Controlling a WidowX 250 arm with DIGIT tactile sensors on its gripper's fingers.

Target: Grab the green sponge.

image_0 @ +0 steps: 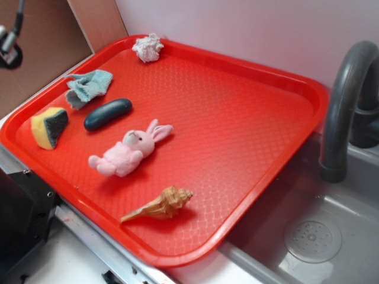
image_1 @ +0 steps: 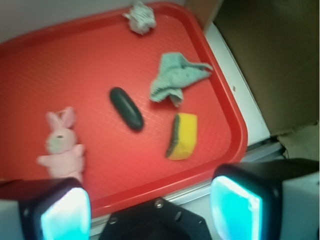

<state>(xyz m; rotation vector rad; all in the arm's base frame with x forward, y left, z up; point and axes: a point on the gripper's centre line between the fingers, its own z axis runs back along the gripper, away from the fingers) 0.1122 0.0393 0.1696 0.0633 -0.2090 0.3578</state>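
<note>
Near the tray's left rim lay the green sponge, one yellow wedge with its dark scouring face turned toward the dark oblong pill just beside it. From the wrist view the sponge sat ahead of the hand and a little to the right of the midline between the two pads, well apart from them, its long axis running roughly away from the camera with a slight tilt. That hand was spread wide and empty, hovering above the tray's near edge, so the reach would probably go forward and down with a small shift to the right. Counted on the tray: one sponge, one pill, one teal cloth, one pink bunny, one seashell and one crumpled white wad.
</note>
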